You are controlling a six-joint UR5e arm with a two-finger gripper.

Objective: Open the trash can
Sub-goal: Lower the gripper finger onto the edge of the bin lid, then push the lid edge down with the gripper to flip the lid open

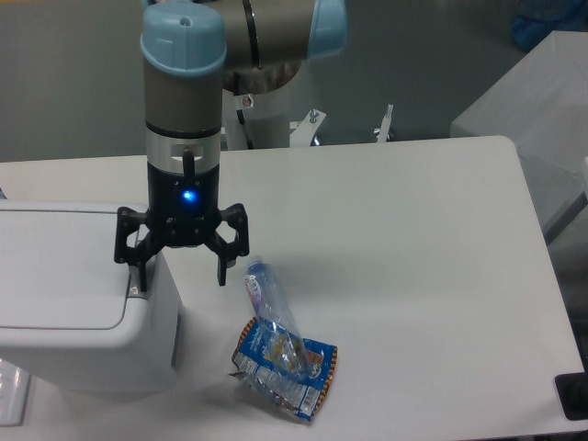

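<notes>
The gripper (181, 276) hangs spread over the trash can's (83, 322) right edge, seemingly to press the lid's release button; wrapper (280, 354) lies right.

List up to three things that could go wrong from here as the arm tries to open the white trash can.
1. The open gripper hangs at the trash can's right edge, one finger over the lid corner, the other outside; it may slip off rather than press the lid's release button.
2. Pushing sideways could shove the whole bin.
3. The blue snack wrapper lies close beside the bin and could be swept away.
</notes>
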